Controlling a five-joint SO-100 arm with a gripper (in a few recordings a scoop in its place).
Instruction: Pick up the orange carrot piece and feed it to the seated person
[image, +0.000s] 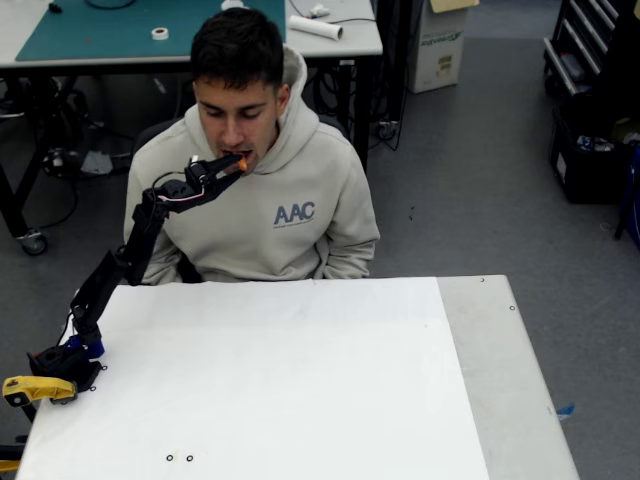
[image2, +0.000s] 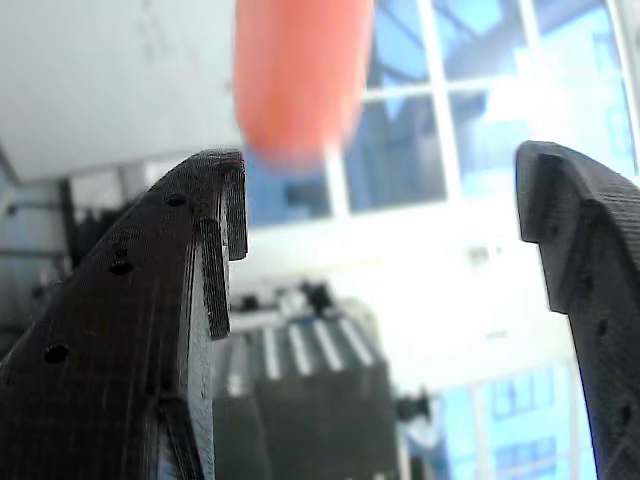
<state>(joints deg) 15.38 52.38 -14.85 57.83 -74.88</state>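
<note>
Wrist view first, nearest the lens: two black fingers (image2: 150, 330) stand well apart, a wide gap of bright blurred background between them — nothing is pinched there. Just above the left finger's tip hangs the orange carrot piece (image2: 298, 75), a blurred rounded end coming down from the top edge, clear of both fingers.

Fixed view now, front to back. White table (image: 300, 380) at the near edge, bare grey strip along its right side, two small black rings near the front. At the table's left edge sits the arm's base, with a yellow tool handle (image: 35, 388) beside it. From there the black arm (image: 125, 265) climbs up and to the right, and the gripper (image: 232, 166) arrives right at the mouth of the seated person (image: 265, 200) — the carrot shows as a spot of orange at the lips, touching the gripper's tip. The person sits just behind the table in a beige "AAC" hoodie, head bowed toward the gripper. Beyond, a workbench with a green mat (image: 130, 30) stands on grey floor.
</note>
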